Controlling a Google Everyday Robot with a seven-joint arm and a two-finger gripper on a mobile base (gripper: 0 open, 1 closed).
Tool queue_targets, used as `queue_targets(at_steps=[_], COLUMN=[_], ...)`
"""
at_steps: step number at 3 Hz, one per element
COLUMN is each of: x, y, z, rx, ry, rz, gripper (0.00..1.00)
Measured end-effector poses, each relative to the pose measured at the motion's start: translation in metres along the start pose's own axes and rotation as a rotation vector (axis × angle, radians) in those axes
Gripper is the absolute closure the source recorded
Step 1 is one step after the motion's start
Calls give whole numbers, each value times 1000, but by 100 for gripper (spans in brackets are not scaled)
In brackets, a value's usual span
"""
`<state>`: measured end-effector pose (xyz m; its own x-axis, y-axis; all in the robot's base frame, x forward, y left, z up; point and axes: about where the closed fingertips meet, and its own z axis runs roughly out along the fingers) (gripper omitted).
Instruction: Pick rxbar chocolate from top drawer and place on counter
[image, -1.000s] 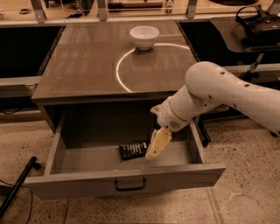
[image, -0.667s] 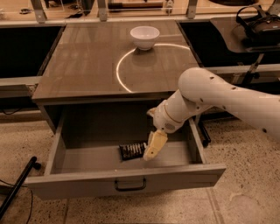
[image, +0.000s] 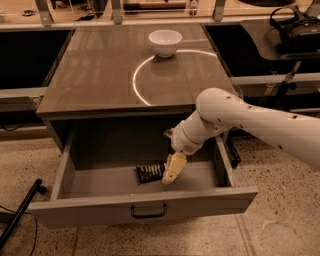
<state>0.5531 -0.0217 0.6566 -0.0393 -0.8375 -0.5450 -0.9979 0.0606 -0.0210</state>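
Note:
The top drawer (image: 145, 209) is pulled open, with a black handle on its front panel. The rxbar chocolate (image: 149, 172), a dark flat bar with pale stripes, lies on the drawer floor near the middle. My gripper (image: 171, 172) reaches down into the drawer from the right. Its pale fingers (image: 174, 166) sit at the bar's right end, touching or just over it. The counter (image: 125, 75) above the drawer is a glossy brown top with a bright curved arc.
A white bowl (image: 165, 42) stands at the back of the counter on the arc. My white arm (image: 250, 122) crosses the drawer's right side. A black pole (image: 20, 212) lies on the floor at lower left. Dark equipment sits on a side table at upper right (image: 295, 30).
My arm and gripper have shifted a little to the left, closer to the bar's right end. The bar and drawer have not moved.

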Motion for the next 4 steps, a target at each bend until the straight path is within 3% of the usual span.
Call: queue_targets(at_steps=[4], x=[10], y=[-1], z=[75], rx=[-46], ry=[53], rz=[-35], gripper=[0])
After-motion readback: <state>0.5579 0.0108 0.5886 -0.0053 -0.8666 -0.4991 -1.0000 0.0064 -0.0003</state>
